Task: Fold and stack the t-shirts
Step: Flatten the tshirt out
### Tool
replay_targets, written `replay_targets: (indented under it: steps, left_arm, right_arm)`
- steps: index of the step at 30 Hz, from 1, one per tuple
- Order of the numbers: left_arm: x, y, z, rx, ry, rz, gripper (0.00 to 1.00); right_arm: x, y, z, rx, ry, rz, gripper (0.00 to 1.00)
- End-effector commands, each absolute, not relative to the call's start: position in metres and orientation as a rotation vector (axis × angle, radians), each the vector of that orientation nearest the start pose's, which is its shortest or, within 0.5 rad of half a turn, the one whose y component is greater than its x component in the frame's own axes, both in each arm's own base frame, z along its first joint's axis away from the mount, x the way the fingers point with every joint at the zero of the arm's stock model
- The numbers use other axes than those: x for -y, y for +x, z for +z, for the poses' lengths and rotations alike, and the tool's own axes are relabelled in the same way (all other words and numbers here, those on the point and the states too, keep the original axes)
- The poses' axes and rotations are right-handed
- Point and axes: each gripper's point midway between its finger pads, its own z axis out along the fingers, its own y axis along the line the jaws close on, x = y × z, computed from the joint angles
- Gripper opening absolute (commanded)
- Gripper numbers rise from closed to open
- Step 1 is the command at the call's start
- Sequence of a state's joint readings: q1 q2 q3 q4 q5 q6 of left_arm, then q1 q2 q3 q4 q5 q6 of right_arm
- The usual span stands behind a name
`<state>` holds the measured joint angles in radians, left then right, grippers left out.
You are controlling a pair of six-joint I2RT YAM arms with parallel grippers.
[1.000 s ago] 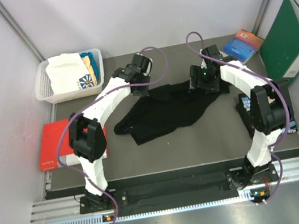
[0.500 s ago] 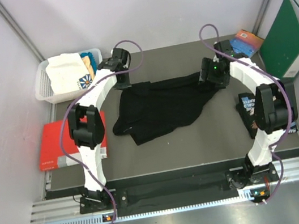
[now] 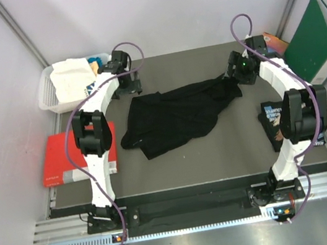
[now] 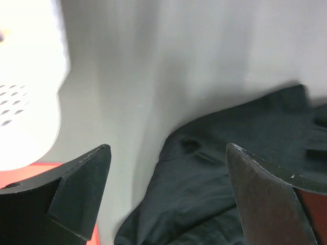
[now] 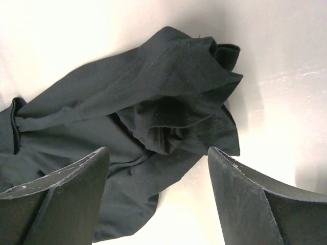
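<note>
Since a second ago both arms have swung apart and reached toward the far side of the tabletop (image 3: 218,151), drawing the black t-shirt (image 3: 175,117) out wider, and the left gripper (image 4: 167,148) has let go of it.

Overhead view of two white robot arms on a dark grey tabletop. The black t-shirt lies loosely spread and wrinkled in the middle, between the two arms, its long side running left to right. The left gripper hangs just beyond the shirt's far left corner, its two dark fingers spread wide with nothing between them; its wrist camera shows the cloth lying below and to the right. The right gripper (image 5: 158,149) hangs over the shirt's bunched far right end, fingers also wide apart and gripping nothing, with a crumpled sleeve directly underneath.

At the far left corner a white basket (image 3: 43,98) holds a cream t-shirt (image 3: 71,78) and a scrap of a teal t-shirt (image 3: 102,60). A red book (image 3: 56,159) lies at the left edge. A black magazine (image 3: 270,120) lies at the right edge, and a green folder (image 3: 314,47) leans against the right wall.
</note>
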<state>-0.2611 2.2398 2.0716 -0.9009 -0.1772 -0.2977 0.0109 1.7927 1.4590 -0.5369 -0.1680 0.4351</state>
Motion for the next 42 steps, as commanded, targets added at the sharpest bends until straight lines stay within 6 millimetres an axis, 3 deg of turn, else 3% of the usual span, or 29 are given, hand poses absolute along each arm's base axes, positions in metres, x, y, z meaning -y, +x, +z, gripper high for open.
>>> replay_targets:
  steps: [1, 8, 14, 20, 25, 29, 32, 33, 34, 35, 42]
  left_arm:
    - [0.17, 0.513, 0.132, -2.519, 0.004, -0.32, 0.99]
    - [0.235, 0.495, 0.124, -2.543, 0.187, -0.567, 0.94]
    - [0.255, 0.477, 0.11, -2.581, 0.278, -0.503, 0.91]
    - [0.235, 0.471, 0.084, -2.618, 0.342, -0.236, 0.89]
    - [0.207, 0.481, 0.067, -2.612, 0.336, 0.085, 0.88]
    - [0.203, 0.484, 0.057, -2.62, 0.339, 0.127, 0.86]
    - [0.204, 0.486, 0.054, -2.624, 0.333, 0.127, 0.72]
    - [0.204, 0.487, 0.058, -2.614, 0.329, 0.129, 0.32]
    - [0.204, 0.489, 0.063, -2.602, 0.316, 0.136, 0.07]
    - [0.197, 0.493, 0.069, -2.582, 0.29, 0.178, 0.0]
    - [0.183, 0.501, 0.127, -2.459, 0.219, 0.22, 0.0]
  right_arm:
    - [-0.06, 0.475, 0.146, -2.38, 0.413, 0.458, 0.77]
    - [-0.063, 0.481, 0.144, -2.383, 0.405, 0.477, 0.77]
    - [-0.065, 0.477, 0.14, -2.398, 0.402, 0.486, 0.76]
    - [-0.065, 0.469, 0.131, -2.414, 0.403, 0.487, 0.76]
    - [-0.066, 0.465, 0.128, -2.42, 0.404, 0.492, 0.76]
    - [-0.064, 0.466, 0.128, -2.42, 0.41, 0.487, 0.76]
    - [-0.065, 0.468, 0.131, -2.415, 0.401, 0.488, 0.76]
    - [-0.065, 0.468, 0.132, -2.413, 0.405, 0.489, 0.76]
    - [-0.065, 0.469, 0.133, -2.411, 0.399, 0.485, 0.76]
    - [-0.065, 0.468, 0.134, -2.411, 0.399, 0.486, 0.76]
    - [-0.065, 0.469, 0.136, -2.405, 0.393, 0.486, 0.76]
